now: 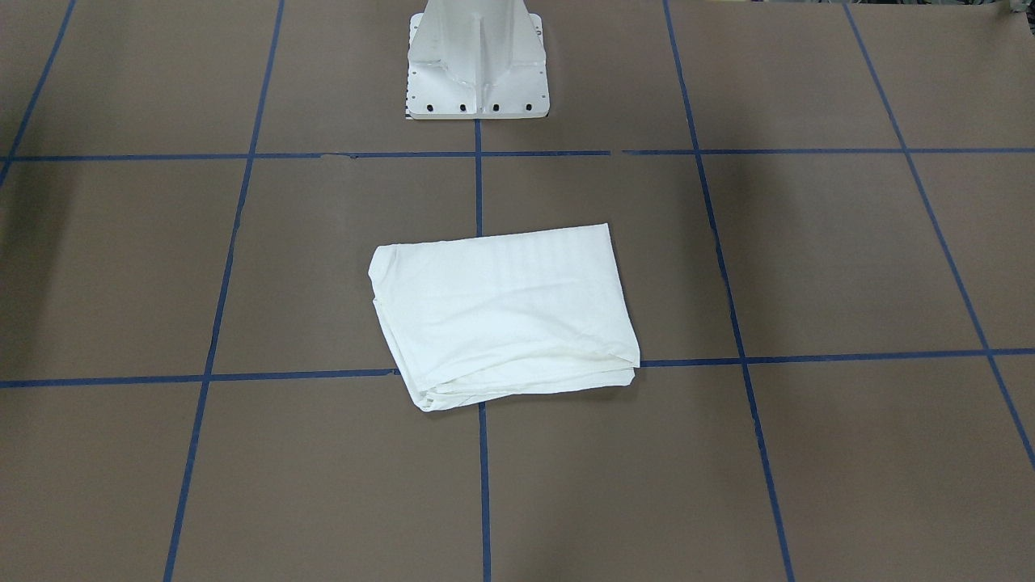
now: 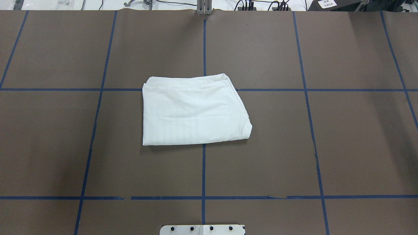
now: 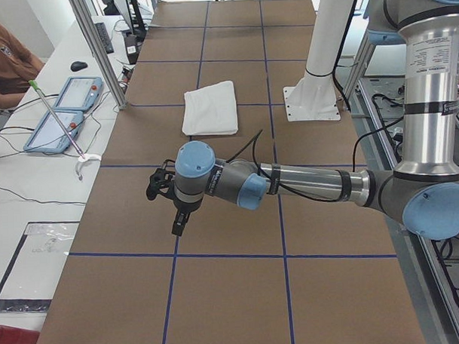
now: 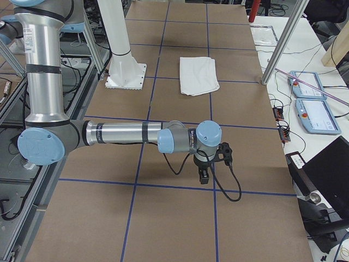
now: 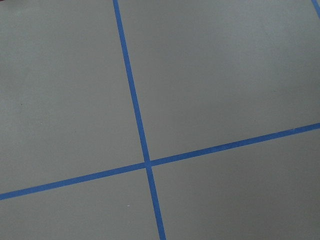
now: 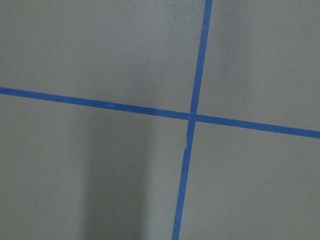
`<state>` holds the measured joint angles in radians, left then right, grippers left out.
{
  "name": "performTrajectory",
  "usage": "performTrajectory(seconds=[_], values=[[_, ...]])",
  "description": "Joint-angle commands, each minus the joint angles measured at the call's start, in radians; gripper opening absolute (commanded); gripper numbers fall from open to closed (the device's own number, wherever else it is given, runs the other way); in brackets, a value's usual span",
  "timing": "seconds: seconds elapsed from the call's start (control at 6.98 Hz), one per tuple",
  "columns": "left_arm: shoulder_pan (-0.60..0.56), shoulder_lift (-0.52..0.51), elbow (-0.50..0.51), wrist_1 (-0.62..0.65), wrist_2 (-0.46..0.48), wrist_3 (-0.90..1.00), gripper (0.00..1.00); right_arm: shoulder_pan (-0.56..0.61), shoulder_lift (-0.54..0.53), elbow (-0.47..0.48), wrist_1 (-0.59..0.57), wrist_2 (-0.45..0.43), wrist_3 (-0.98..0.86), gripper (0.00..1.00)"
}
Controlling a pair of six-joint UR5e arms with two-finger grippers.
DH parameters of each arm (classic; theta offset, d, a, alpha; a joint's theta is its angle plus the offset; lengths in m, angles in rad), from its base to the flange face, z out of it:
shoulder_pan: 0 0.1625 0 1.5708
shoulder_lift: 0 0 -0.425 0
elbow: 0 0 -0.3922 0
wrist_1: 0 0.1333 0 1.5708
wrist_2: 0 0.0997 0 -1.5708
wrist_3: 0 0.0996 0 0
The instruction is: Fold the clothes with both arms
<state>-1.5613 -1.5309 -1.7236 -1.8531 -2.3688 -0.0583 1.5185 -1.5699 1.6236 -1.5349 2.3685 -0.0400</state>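
The white T-shirt lies folded into a flat rectangle at the table's middle, and no text or collar shows. It also shows in the overhead view and in both side views. My left arm reaches out low over the table's left end, its gripper pointing down, far from the shirt. My right arm does the same at the right end, with its gripper pointing down. I cannot tell whether either gripper is open or shut. Both wrist views show only brown table and blue tape.
The white pedestal base stands behind the shirt. Blue tape lines grid the brown table. Beside the table are two tablets, a seated person, aluminium posts and a laptop.
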Motion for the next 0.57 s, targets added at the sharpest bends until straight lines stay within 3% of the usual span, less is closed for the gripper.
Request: performTrajectory(seconds=[0.0,0.43], values=[[0.001,0.0,-0.005,-0.001,0.0,0.0,1.0,-0.011,-0.022,0.009,-0.001,0.001,0.0,1.0],[0.003,-0.012,0.004,-0.003,0.003,0.0,1.0,-0.011,-0.029,0.021,0.002,0.001,-0.001,1.0]])
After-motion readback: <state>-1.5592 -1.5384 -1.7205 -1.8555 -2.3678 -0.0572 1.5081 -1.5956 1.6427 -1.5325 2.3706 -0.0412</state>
